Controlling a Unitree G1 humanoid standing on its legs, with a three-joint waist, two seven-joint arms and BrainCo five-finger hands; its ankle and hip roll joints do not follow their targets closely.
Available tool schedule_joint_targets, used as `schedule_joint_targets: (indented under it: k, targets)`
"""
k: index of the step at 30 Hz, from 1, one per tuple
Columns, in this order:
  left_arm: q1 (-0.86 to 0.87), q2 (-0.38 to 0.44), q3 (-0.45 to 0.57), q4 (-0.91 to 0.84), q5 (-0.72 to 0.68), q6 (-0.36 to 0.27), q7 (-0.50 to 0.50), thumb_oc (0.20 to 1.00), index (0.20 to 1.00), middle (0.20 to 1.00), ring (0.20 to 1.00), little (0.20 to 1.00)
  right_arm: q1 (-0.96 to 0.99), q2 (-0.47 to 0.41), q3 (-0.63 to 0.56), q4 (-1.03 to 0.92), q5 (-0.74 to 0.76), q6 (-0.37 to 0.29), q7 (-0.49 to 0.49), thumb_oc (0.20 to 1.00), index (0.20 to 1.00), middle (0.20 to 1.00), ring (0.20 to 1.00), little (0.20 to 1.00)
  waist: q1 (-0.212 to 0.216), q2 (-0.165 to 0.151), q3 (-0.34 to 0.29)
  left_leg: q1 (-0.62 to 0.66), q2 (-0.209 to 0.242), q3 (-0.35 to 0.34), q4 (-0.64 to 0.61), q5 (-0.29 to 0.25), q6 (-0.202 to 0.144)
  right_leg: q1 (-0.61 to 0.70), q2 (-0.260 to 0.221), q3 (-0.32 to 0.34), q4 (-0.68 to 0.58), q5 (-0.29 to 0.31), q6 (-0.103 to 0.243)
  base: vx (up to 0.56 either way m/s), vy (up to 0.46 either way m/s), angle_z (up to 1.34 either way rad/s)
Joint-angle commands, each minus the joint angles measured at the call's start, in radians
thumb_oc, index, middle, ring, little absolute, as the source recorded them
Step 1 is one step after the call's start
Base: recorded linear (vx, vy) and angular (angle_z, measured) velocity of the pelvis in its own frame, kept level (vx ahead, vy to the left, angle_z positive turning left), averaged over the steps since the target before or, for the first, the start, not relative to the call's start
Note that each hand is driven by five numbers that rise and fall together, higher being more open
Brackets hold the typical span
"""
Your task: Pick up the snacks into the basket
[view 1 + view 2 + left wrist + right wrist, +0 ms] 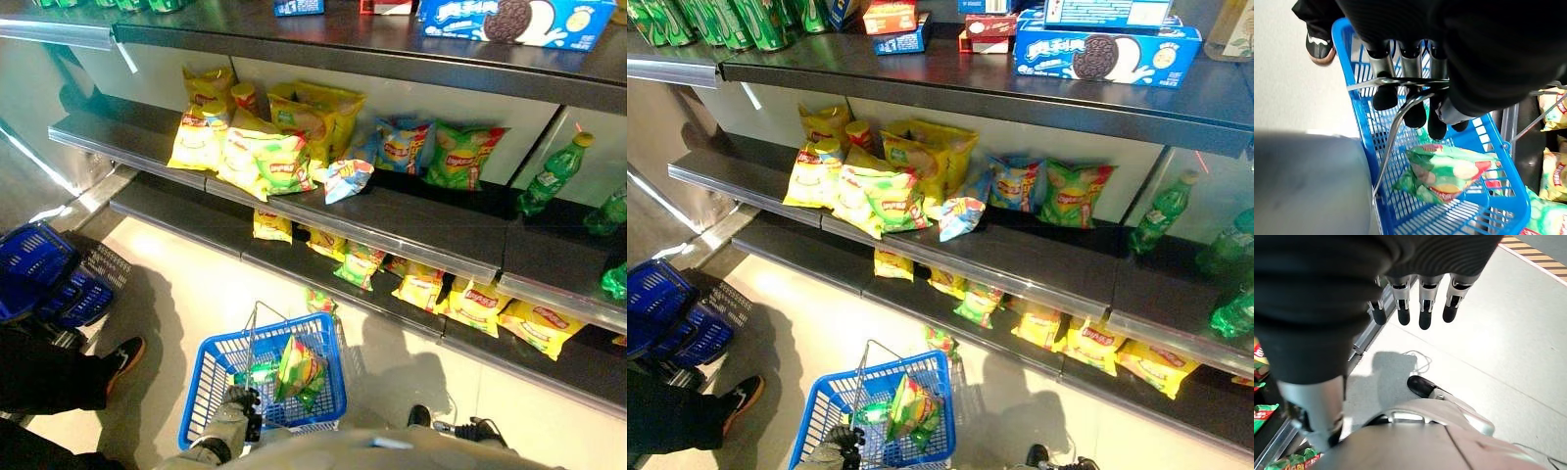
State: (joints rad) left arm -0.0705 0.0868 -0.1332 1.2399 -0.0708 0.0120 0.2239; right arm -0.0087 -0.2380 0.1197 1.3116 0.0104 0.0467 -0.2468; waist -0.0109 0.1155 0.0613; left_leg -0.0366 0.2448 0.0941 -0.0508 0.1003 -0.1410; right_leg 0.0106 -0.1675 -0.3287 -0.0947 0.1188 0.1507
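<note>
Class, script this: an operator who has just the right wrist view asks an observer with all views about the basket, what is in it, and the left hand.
Operator: Where is the basket?
Observer: The left hand has its fingers curled round the wire handle of the blue basket.
Operator: Anything inside?
Observer: A green snack bag lies in it.
</note>
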Motion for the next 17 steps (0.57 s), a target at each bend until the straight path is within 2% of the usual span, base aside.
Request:
schedule_joint_targets:
  k: [1,3,6,7,17]
  targets:
    - [-0.006,0.028,-0.028,0.05,0.033,0.005,-0.012,0.2,0.2,0.2,0.2,0.2,-0.074,0.017,0.012,0.032,-0.021,0.0,-0.01,1.0,1.0,1.0,1.0,1.0,-0.006,-0.066,0.085,-0.052,-0.014,0.03,-0.017,0.106,-0.026,0.038,0.044,0.027,0.022,-0.104,-0.021,-0.13,-0.122,0.2]
    - [-0.009,0.029,-0.043,0.043,0.059,0.005,-0.015,0.2,0.2,0.2,0.2,0.2,-0.09,0.007,0.021,0.028,-0.022,-0.001,-0.006,1.0,1.0,1.0,1.0,1.0,-0.005,-0.075,0.085,-0.045,-0.042,0.036,0.006,0.072,-0.004,0.04,0.045,0.029,0.02,-0.1,-0.026,-0.06,-0.111,0.28]
    - [0.0,0.037,-0.026,0.042,0.044,0.003,-0.011,0.2,0.2,0.2,0.2,0.2,-0.097,-0.01,0.026,0.013,-0.022,-0.006,0.003,1.0,1.0,1.0,1.0,1.0,0.001,-0.09,0.073,-0.037,-0.126,0.009,0.052,-0.005,0.033,0.038,0.043,0.036,0.02,-0.092,-0.032,-0.02,-0.082,0.02]
    - [-0.001,0.038,-0.015,0.046,0.033,0.004,-0.015,0.2,0.2,0.2,0.2,0.2,-0.099,-0.014,0.028,-0.007,-0.021,-0.007,0.007,1.0,1.0,1.0,1.0,1.0,0.0,-0.094,0.063,-0.043,-0.15,0.004,0.056,-0.016,0.043,0.028,0.045,0.036,0.021,-0.088,-0.033,-0.03,-0.051,-0.24]
    - [0.021,0.059,0.072,0.101,-0.004,0.028,-0.024,0.2,0.2,0.2,0.2,0.2,-0.046,0.062,0.052,-0.077,-0.038,0.011,0.039,1.0,1.0,1.0,1.0,1.0,-0.003,-0.132,-0.005,0.019,-0.17,0.025,0.003,-0.037,0.057,0.038,0.031,0.041,0.033,-0.075,-0.018,0.04,0.02,-0.02]
